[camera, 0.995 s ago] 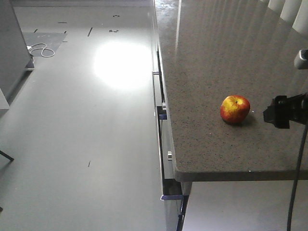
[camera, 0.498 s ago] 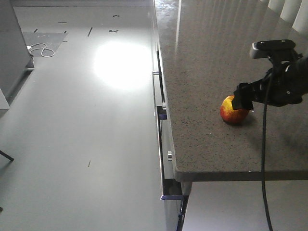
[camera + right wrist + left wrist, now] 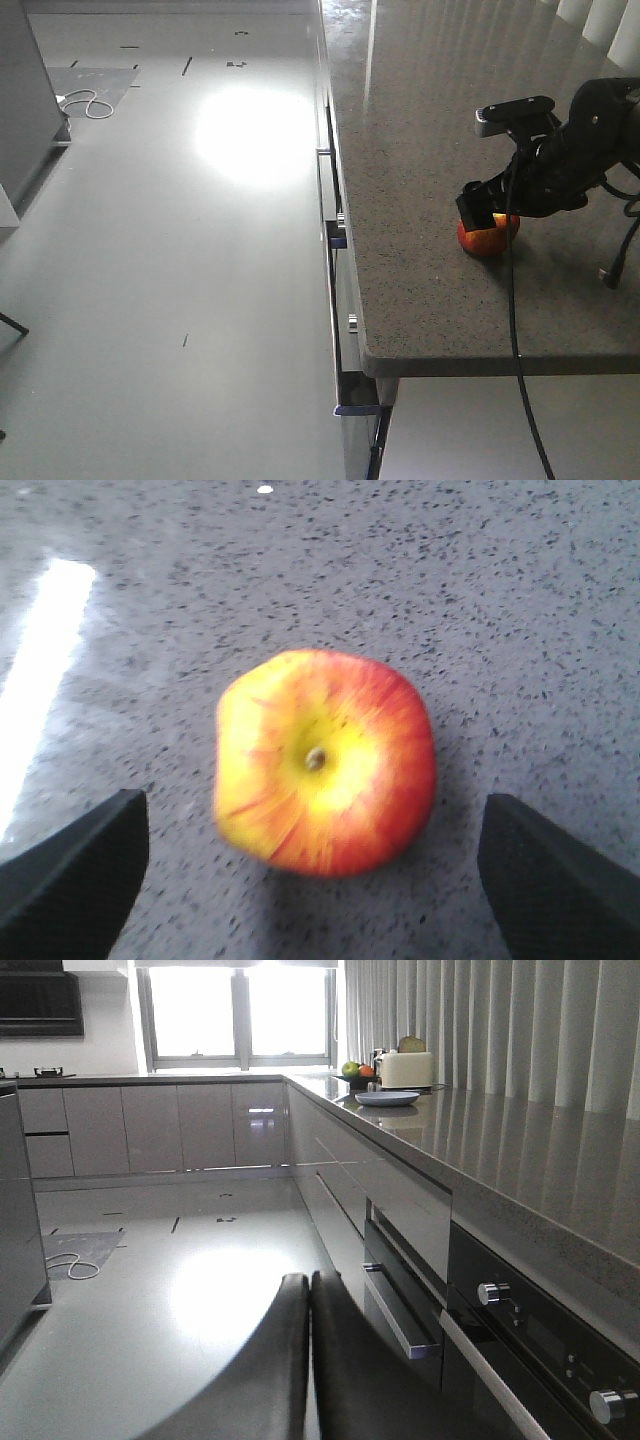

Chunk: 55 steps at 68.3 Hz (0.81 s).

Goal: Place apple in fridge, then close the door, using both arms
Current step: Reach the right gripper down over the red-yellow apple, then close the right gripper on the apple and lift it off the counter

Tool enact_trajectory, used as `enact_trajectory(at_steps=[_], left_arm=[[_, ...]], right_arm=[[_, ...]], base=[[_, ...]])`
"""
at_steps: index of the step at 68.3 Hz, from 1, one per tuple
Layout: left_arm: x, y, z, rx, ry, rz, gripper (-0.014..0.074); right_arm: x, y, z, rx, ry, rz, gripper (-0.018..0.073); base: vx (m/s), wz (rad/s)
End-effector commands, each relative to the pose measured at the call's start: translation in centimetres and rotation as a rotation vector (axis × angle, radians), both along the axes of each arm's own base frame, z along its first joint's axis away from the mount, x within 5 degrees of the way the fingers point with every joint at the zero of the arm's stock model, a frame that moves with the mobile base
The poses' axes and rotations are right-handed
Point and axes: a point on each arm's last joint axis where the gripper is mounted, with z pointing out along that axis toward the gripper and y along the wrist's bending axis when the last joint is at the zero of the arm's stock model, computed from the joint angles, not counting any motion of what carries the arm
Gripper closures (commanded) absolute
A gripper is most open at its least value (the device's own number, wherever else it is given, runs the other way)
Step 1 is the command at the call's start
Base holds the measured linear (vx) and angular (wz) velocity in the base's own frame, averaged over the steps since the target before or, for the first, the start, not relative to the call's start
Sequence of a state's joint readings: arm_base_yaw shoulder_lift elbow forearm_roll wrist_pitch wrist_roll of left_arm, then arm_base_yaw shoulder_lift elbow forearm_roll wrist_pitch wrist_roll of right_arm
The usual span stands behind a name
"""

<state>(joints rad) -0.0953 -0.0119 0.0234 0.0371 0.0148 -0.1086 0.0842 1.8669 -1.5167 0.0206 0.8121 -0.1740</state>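
Note:
The apple (image 3: 488, 240), red with yellow patches, rests on the grey stone counter (image 3: 430, 150) near its front left corner. In the right wrist view the apple (image 3: 325, 762) lies stem dimple up between the two black fingertips (image 3: 70, 880), with a wide gap on each side. My right gripper (image 3: 490, 212) hovers open just above it, touching nothing. My left gripper (image 3: 308, 1282) is shut on nothing, at about counter height over the floor beside the cabinets. A flat dark grey face, apparently the fridge (image 3: 22, 100), fills the far left edge. Its door cannot be told apart.
Drawer fronts with metal handles (image 3: 340, 240) run down the counter's left side. An oven with knobs (image 3: 490, 1293) is close on the left gripper's right. A white cable (image 3: 85, 102) lies on the floor. A plate (image 3: 387, 1098) and toaster (image 3: 405, 1068) sit far down the counter.
My right gripper has come in from the right edge and moved left over the apple, now covering its top. The apple has stayed in place.

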Motion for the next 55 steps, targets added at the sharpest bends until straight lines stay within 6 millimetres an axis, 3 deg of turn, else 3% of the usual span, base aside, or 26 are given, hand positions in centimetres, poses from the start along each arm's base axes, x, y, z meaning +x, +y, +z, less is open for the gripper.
enact_trajectory(at_steps=[1, 16, 27, 45, 55], left_arm=[[-0.3, 0.0, 1.3, -0.026, -0.1, -0.008, 0.0603], [-0.3, 0.0, 1.3, -0.026, -0.1, -0.008, 0.0603], [-0.3, 0.0, 1.3, -0.026, -0.1, -0.008, 0.0603], [-0.3, 0.0, 1.3, -0.026, -0.1, -0.008, 0.0603], [-0.3, 0.0, 1.3, -0.026, -0.1, -0.008, 0.0603]], right_arm=[[1.0, -0.2, 2.3, -0.006, -0.122, -0.008, -0.0074], [3.2, 0.1, 0.2, 0.027, -0.105, -0.021, -0.007], [3.8, 0.3, -0.9, 0.041, -0.078, -0.034, -0.0046], [3.4, 0.3, -1.0, 0.057, -0.031, -0.054, 0.0096], [2.7, 0.3, 0.4, 0.088, -0.039, -0.09, 0.0155]], base=[[0.0, 0.0], [0.0, 0.0], [0.0, 0.0], [0.0, 0.0], [0.0, 0.0]])
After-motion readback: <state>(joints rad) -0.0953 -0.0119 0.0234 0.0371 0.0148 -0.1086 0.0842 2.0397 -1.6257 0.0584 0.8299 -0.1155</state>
